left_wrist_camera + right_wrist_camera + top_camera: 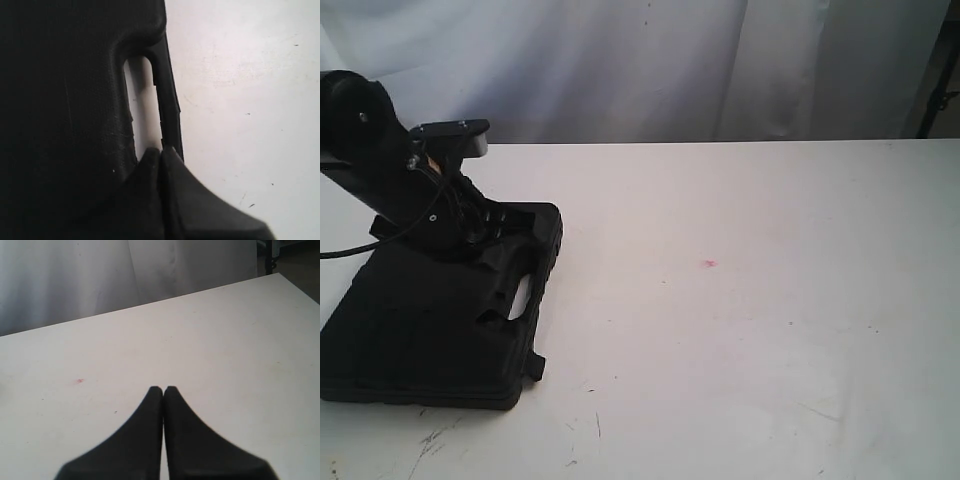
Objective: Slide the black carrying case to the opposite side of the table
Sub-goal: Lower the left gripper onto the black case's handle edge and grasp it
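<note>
The black case (430, 330) lies flat on the white table (750, 330) at its front left, with the handle slot (520, 297) facing the table's middle. My left arm (400, 170) reaches down over the case's far end. In the left wrist view my left gripper (161, 151) is shut, its tips together at one end of the handle slot (142, 100), beside the thin handle bar (167, 95); nothing sits between the fingers. My right gripper (163, 388) is shut and empty above bare table (225, 340); it does not show in the exterior view.
A white curtain (650, 60) hangs behind the table's far edge. A small pink spot (710, 264) marks the tabletop right of the case, and dark scratches (430, 440) lie near the front edge. A dark stand (940, 70) is at the far right.
</note>
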